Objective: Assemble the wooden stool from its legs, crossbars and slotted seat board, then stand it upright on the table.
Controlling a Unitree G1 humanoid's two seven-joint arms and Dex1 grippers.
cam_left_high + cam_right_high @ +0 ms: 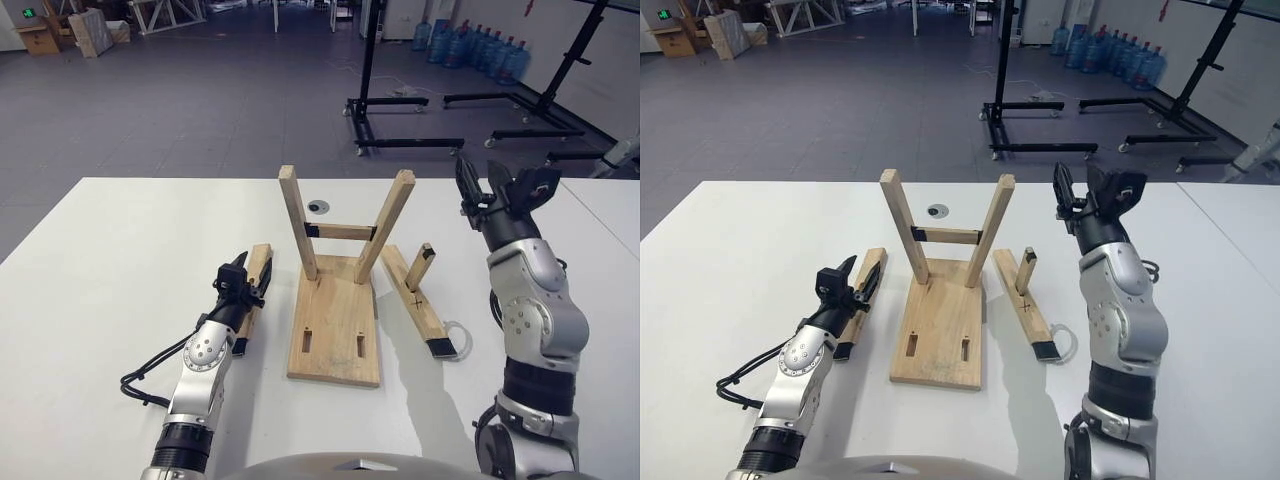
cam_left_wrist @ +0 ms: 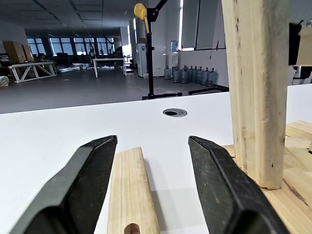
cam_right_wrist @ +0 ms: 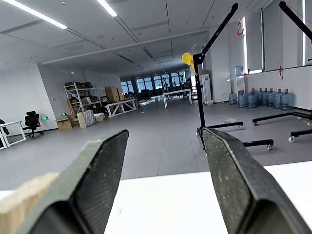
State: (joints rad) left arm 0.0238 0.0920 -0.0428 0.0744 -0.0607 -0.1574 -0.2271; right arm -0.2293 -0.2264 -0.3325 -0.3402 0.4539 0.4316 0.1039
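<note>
The slotted seat board (image 1: pixel 335 335) lies flat mid-table. Two legs (image 1: pixel 298 222) stand in its far slots, splayed and joined by a crossbar (image 1: pixel 341 232). A loose leg (image 1: pixel 256 288) lies left of the board. My left gripper (image 1: pixel 238 272) is open low over it, and the left wrist view shows the fingers (image 2: pixel 87 180) on either side of that leg (image 2: pixel 129 190). Another loose leg (image 1: pixel 415 297), with a short crossbar (image 1: pixel 424 264) sticking up from it, lies right of the board. My right gripper (image 1: pixel 490 190) is raised beyond it, open and holding nothing (image 3: pixel 165 136).
A round grommet hole (image 1: pixel 318 206) sits in the white table behind the stool parts. A black cable (image 1: pixel 148 378) trails from my left arm. A thin white loop (image 1: pixel 459 334) lies by the right loose leg. Black wheeled stands (image 1: pixel 400 110) stand on the floor beyond.
</note>
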